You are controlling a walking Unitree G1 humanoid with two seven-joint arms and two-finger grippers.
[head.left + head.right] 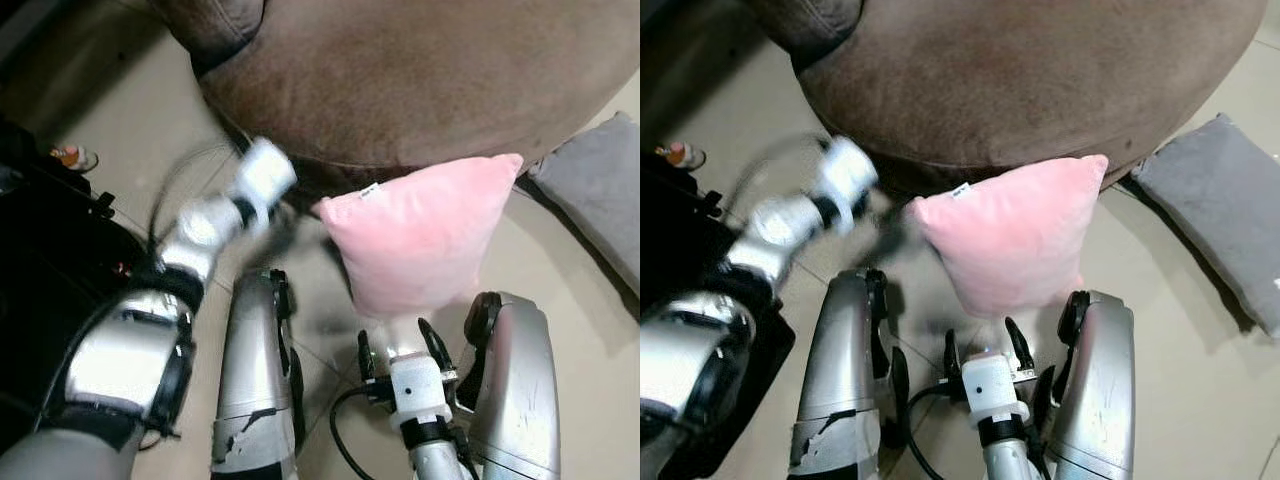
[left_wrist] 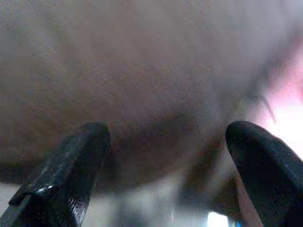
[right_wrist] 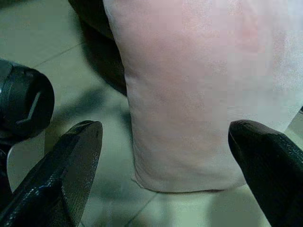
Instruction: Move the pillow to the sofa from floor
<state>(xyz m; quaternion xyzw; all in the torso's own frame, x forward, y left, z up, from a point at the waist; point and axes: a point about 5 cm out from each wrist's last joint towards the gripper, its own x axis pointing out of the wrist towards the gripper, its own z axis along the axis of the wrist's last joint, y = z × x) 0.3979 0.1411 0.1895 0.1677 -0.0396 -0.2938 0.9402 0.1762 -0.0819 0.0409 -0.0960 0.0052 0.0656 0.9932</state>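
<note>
Two grippers flank the pillow (image 1: 420,235), which stands on a corner against the sofa (image 1: 420,80) front, long axis near upright. R gripper (image 1: 398,345) is nearer, directly below it, fingers spread wide w/ pillow's lower end just beyond them, ungripped. L gripper (image 2: 161,175), blurred, also wide open, empty, just beside pillow's left edge, facing sofa.

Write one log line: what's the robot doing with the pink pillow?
pink pillow: upright before brown sofa | right pincer: open, facing it | left pincer: open near sofa
</note>
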